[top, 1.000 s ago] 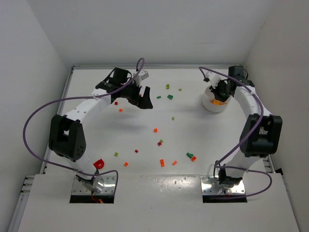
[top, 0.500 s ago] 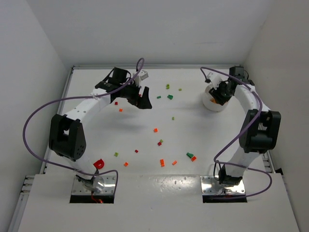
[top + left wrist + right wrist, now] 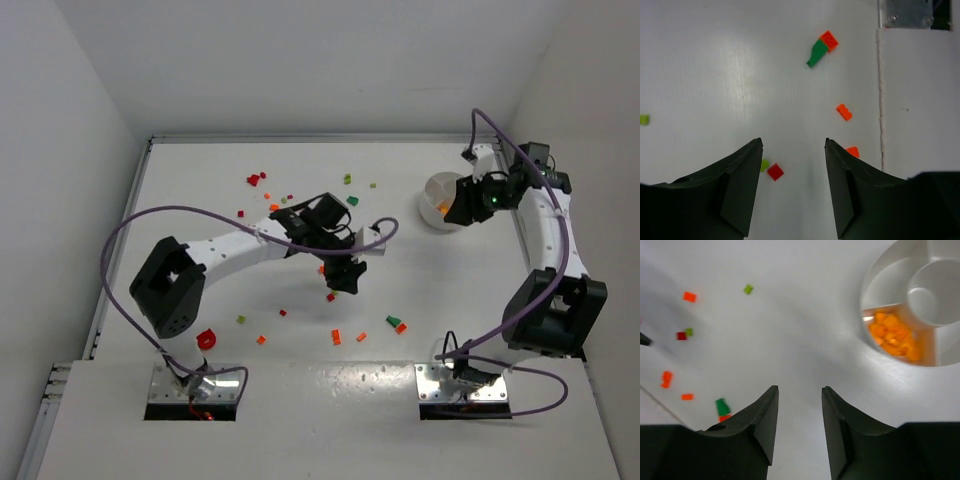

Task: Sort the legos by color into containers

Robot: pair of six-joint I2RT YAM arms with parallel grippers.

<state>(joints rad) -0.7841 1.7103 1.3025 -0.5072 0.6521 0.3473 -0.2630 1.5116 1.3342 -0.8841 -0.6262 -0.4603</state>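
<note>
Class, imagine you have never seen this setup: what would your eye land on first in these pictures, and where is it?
Bright little legos, red, orange and green, lie scattered over the white table. At the far right, one compartment of the round white dish holds a heap of orange bricks. Mid-table the left claw hangs open, a red brick beside one finger.

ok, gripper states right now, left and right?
Left gripper: open, nothing between the jaws.
Right gripper: open, nothing held.
</note>
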